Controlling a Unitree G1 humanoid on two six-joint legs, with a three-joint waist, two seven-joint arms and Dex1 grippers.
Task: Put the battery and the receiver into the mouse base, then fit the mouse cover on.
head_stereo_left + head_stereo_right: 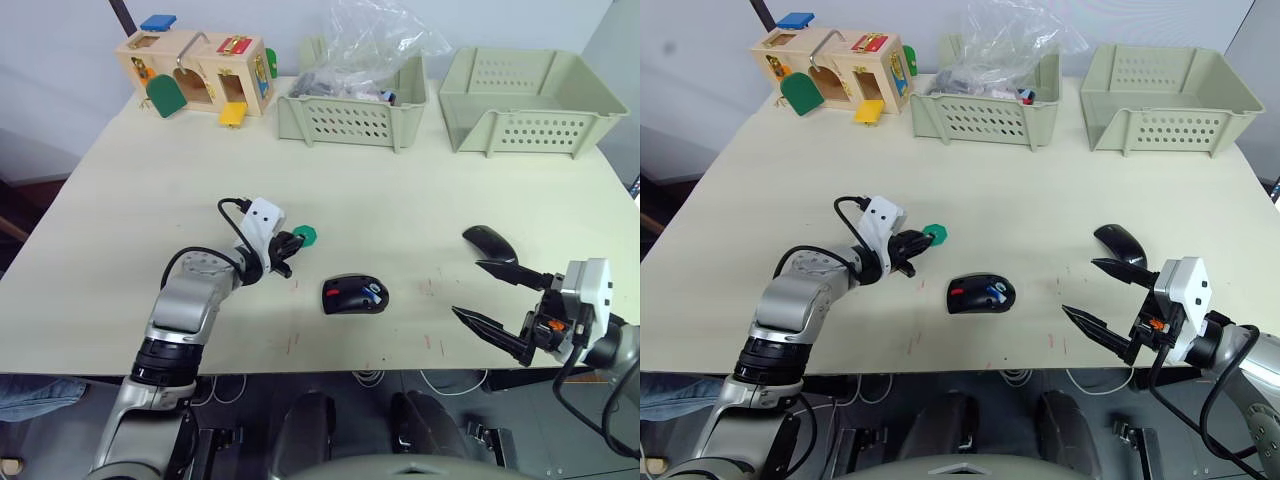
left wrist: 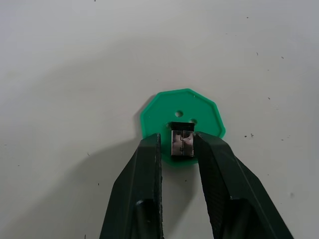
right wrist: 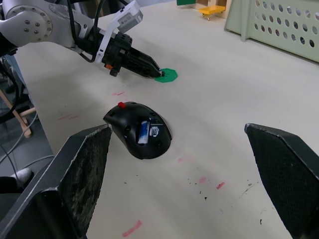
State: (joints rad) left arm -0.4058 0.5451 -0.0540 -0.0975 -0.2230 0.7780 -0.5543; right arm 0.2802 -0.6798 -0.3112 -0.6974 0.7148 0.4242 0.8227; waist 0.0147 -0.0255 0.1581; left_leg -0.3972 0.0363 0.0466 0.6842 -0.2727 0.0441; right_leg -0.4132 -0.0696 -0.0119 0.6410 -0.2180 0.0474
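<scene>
The receiver (image 2: 182, 145), a small metal plug standing on a green disc (image 2: 182, 122), sits between the left gripper (image 2: 180, 149) fingers, which are close on either side of it, though actual contact is hard to make out. Just right of the disc on the table (image 1: 400, 200) lies the mouse base (image 1: 355, 296) with the blue battery (image 1: 373, 293) in it; further right, the mouse cover (image 1: 490, 240) lies beside the right gripper (image 1: 490, 293), its fingers spread wide. Beyond the mouse base, one basket (image 1: 352, 115) holds a plastic bag (image 1: 370, 45), its contents unclear.
</scene>
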